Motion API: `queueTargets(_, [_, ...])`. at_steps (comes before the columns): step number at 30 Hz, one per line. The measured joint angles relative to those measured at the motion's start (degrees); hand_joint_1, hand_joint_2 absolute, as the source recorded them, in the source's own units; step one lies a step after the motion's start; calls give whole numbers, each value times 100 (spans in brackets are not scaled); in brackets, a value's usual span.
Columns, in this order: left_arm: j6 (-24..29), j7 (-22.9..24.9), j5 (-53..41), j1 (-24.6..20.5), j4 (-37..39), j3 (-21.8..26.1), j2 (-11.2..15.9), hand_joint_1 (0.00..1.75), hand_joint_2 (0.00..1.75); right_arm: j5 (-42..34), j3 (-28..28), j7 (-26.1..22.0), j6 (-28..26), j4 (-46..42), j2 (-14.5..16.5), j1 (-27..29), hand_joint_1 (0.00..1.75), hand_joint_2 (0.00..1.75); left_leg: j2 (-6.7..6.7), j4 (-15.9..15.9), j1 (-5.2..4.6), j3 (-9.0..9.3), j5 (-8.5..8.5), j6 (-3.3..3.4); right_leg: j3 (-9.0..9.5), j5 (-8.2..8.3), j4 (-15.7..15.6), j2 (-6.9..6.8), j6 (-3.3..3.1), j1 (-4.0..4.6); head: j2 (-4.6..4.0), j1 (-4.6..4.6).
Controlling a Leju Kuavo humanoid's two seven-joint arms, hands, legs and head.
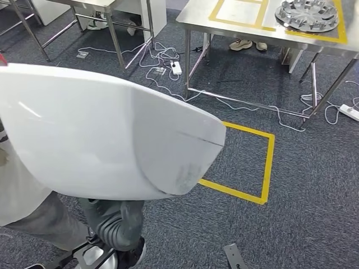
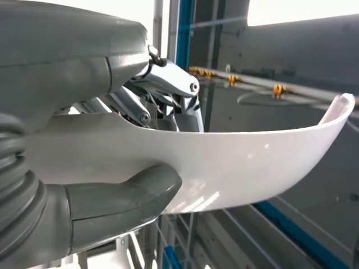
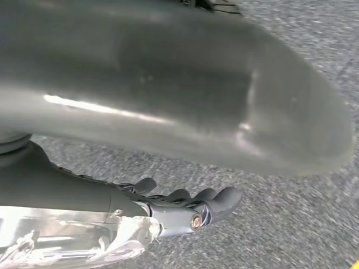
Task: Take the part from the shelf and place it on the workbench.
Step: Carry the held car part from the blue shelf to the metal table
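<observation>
One long white part (image 1: 106,134) lies level, tapered end toward the workbench (image 1: 199,19), gripped by the left hand (image 2: 127,140).

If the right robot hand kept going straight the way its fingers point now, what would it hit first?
Probably nothing solid soon. The right robot hand points out along grey carpet, with the big blurred thumb alongside. The way looks free as far as the right wrist view shows, though depth is unclear.

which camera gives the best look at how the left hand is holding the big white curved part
The left wrist view: the left hand grips the large white curved plastic part, thumb under, fingers over its edge. The head view shows the part's broad back; the right wrist view shows the right hand's own thumb close up.
</observation>
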Motion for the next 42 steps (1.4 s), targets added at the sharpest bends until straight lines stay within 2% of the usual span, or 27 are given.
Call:
queueTargets(2, [-18, 0, 17, -8, 1, -14, 5, 175, 175, 50, 21, 70, -52, 0, 0, -5, 0, 0, -6, -28, 14, 7, 23, 63, -39, -73, 82, -2, 65, -11, 0, 15])
queueTargets(3, [-27, 0, 21, -14, 3, -22, 5, 175, 175, 58, 29, 84, -64, 0, -1, -9, 0, 0, -5, -41, 27, 12, 33, 88, -128, -193, 272, -1, 92, -14, -1, 34])
queueTargets(6, [-49, 0, 28, -21, 20, -38, 8, 175, 175, 61, 36, 92, -79, 0, -1, -4, 0, 0, -5, -42, 32, 12, 34, 119, -654, -703, 1379, 2, 141, -23, -1, 86])
queueTargets(7, [-52, 0, 28, -20, 27, -39, 9, 175, 175, 61, 37, 91, -81, 0, -1, 3, 0, 0, -7, -40, 31, 14, 33, 121, -776, -760, 1624, 2, 146, -23, 0, 91])
queueTargets(8, [-54, 0, 29, -20, 36, -40, 10, 175, 175, 61, 37, 91, -82, 0, -1, 6, 0, 0, -13, -39, 30, 17, 32, 120, -795, -704, 1645, 2, 145, -23, -1, 96])
queueTargets(9, [-56, 0, 29, -21, 42, -41, 11, 175, 175, 61, 37, 91, -84, 0, -1, 5, 0, 0, -20, -37, 31, 23, 29, 117, -696, -543, 1425, 2, 140, -26, -1, 97])
queueTargets(11, [-65, 0, 33, -22, 51, -45, 10, 175, 175, 62, 37, 91, -87, 0, -1, -7, 0, 0, -32, -30, 26, 37, 17, 90, -300, -167, 619, 6, 132, -32, -1, 99])
queueTargets(13, [-94, 0, 41, -25, 57, -47, 10, 175, 175, 64, 45, 88, -88, 0, -1, -15, 0, 0, -41, -15, 5, 32, 8, 40, -40, -10, 100, 27, 87, -32, 0, 96])
queueTargets(16, [-251, 0, 43, -39, 80, -53, 10, 175, 175, 68, 80, 86, -82, 0, -1, -13, 0, 0, -43, -21, 4, 19, 10, -52, -22, -4, 33, 44, -33, -15, -1, 95])
queueTargets(18, [-350, 0, 6, -67, 110, -61, 9, 175, 175, 81, 107, 85, -78, 0, -1, -23, 0, 0, -34, 166, 13, -64, -134, -120, -19, -1, 22, 41, -112, -30, -1, 72])
queueTargets(19, [-366, 0, -15, -81, 126, -64, 9, 175, 175, 90, 117, 85, -76, 0, -1, -29, 0, 0, -30, 430, 16, -188, -285, -148, -17, -2, 18, 38, -140, -39, -1, 56])
queueTargets(21, [-365, 0, -40, -96, 161, -67, 10, 175, 175, 108, 125, 84, -73, 0, -1, -31, 0, 0, -28, 1214, 19, -583, -633, -177, -18, -22, 18, 32, -173, -37, -1, 31])
queueTargets(22, [-359, 0, -50, -96, 178, -69, 12, 175, 175, 116, 125, 84, -72, 0, -1, -29, 0, 0, -28, 1527, 19, -751, -715, -179, -15, -36, 17, 30, -180, -33, -1, 29])
queueTargets(23, [-351, 0, -61, -97, 195, -74, 14, 175, 175, 126, 125, 84, -71, 0, -1, -26, 0, 0, -28, 1663, 18, -838, -691, -170, -4, -60, 17, 32, -188, -29, 0, 28])
queueTargets(24, [-340, 0, -69, -101, 211, -83, 16, 175, 175, 132, 125, 82, -69, 0, -1, -25, 0, 0, -28, 1579, 15, -815, -559, -151, 17, -87, 17, 36, -191, -26, 0, 27])
queueTargets(26, [-315, 0, -78, -115, 235, -109, 17, 175, 175, 139, 125, 76, -63, 0, -1, -26, 0, 0, -8, 884, 0, -473, -140, -78, 89, -142, 13, 42, -173, -20, 0, 27])
queueTargets(27, [-304, 0, -79, -129, 244, -121, 17, 175, 175, 139, 126, 73, -59, 0, -1, -29, 0, 0, 11, 483, -13, -273, -28, -42, 122, -176, 17, 43, -144, -8, -1, 23])
queueTargets(29, [-292, 0, -80, -150, 261, -140, 16, 175, 175, 138, 127, 67, -49, -1, -1, -33, 0, 0, 37, 10, -31, -32, -24, 9, 191, -228, -7, 36, -70, 9, -1, 23])
queueTargets(32, [-280, 0, -92, -166, 285, -159, 12, 175, 175, 134, 128, 60, -40, -4, -1, -39, 0, 0, 5, -119, -12, 129, -118, 85, 294, -219, 38, 21, 55, 9, -1, 37])
queueTargets(33, [-277, 0, -95, -172, 290, -164, 11, 175, 175, 133, 129, 58, -39, -5, -1, -49, 0, 0, 0, -121, -5, 201, -146, 112, 230, -234, 183, 20, 83, 7, -1, 51])
queueTargets(35, [-259, 0, -96, -177, 300, -172, 10, 175, 175, 132, 129, 55, -39, -5, -1, -59, 0, 0, 1, -122, 1, 339, -236, 149, -151, -339, 811, 21, 108, 3, -1, 72])
queueTargets(37, [-226, 0, -95, -178, 312, -185, 12, 175, 175, 131, 129, 56, -38, -4, -1, -29, 0, 0, -7, -122, 2, 490, -377, 162, -691, -603, 1468, 22, 121, 2, -2, 91])
queueTargets(38, [-209, 0, -95, -178, 317, -190, 13, 175, 175, 131, 130, 56, -37, -4, -1, -7, 0, 0, -15, -122, 3, 593, -462, 161, -885, -746, 1582, 22, 133, 0, -1, 99])
queueTargets(39, [-195, 0, -93, -178, 322, -194, 13, 175, 175, 131, 130, 56, -37, -3, -1, 9, 0, 0, -24, -122, 6, 714, -557, 154, -998, -834, 1513, 21, 143, -4, -2, 108])
queueTargets(40, [-184, 0, -93, -178, 325, -198, 14, 175, 175, 131, 129, 56, -35, -3, -1, 18, 0, 0, -31, -122, 8, 838, -649, 143, -1044, -824, 1318, 21, 152, -9, -2, 113])
queueTargets(41, [-174, 0, -92, -178, 330, -200, 17, 175, 175, 131, 130, 56, -31, 1, -1, 33, 0, 0, -36, -121, 10, 969, -759, 123, -1057, -559, 993, 17, 154, -19, -2, 121])
queueTargets(42, [-163, 0, -91, -179, 336, -205, 26, 175, 175, 131, 130, 57, -26, 9, -1, 50, 0, 0, -42, -102, 5, 1097, -875, 98, -1048, -103, 666, 6, 140, -24, -2, 131])
